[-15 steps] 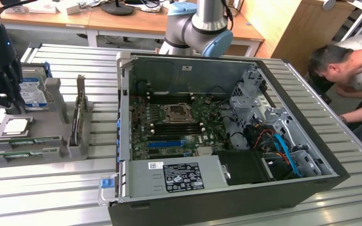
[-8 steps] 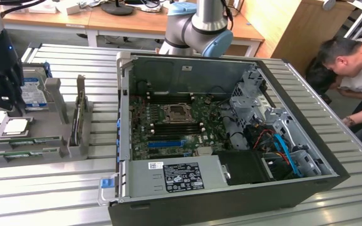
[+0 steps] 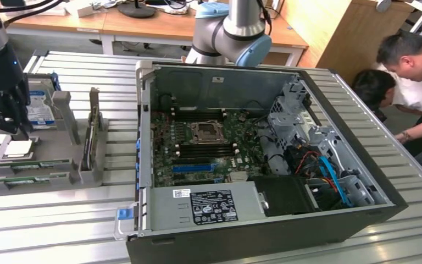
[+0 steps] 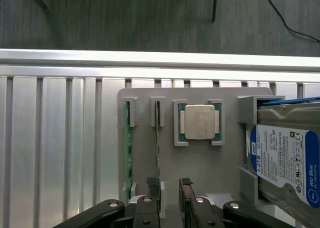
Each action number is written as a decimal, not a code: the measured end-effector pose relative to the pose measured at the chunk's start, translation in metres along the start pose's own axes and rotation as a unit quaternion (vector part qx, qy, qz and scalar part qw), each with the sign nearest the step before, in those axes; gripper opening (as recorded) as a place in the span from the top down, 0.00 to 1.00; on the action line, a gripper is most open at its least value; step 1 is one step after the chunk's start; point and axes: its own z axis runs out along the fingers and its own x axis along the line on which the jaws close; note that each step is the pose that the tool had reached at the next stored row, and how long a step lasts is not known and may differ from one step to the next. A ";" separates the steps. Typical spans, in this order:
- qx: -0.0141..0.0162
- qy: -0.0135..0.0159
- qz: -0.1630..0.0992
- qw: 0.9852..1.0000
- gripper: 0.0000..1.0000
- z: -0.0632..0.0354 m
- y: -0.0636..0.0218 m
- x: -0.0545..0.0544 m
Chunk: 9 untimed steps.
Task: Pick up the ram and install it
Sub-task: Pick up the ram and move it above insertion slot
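Two near-identical green ram sticks stand on edge in slots of a grey fixture (image 4: 200, 168). One ram stick (image 4: 157, 133) sits next to the silver processor chip (image 4: 199, 122); the other stick (image 4: 128, 148) is one slot further out. In the exterior view they lie at the fixture's near end, ram stick (image 3: 33, 164) and other stick (image 3: 25, 180). My gripper (image 4: 169, 185) hovers open above the fixture, holding nothing. One of its fingertips (image 4: 152, 184) is close beside the stick nearer the chip. In the exterior view the gripper (image 3: 6, 124) hangs dark over the fixture's far left part.
A blue-labelled hard drive (image 4: 285, 163) stands in the fixture beside the chip. The open computer case (image 3: 218, 71) with its motherboard (image 3: 196, 148) fills the middle of the slatted metal table (image 3: 50, 220). A person (image 3: 416, 71) leans in at the exterior view's right.
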 end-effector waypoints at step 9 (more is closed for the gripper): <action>0.000 0.000 0.000 1.000 0.70 0.0106 -0.0003 0.000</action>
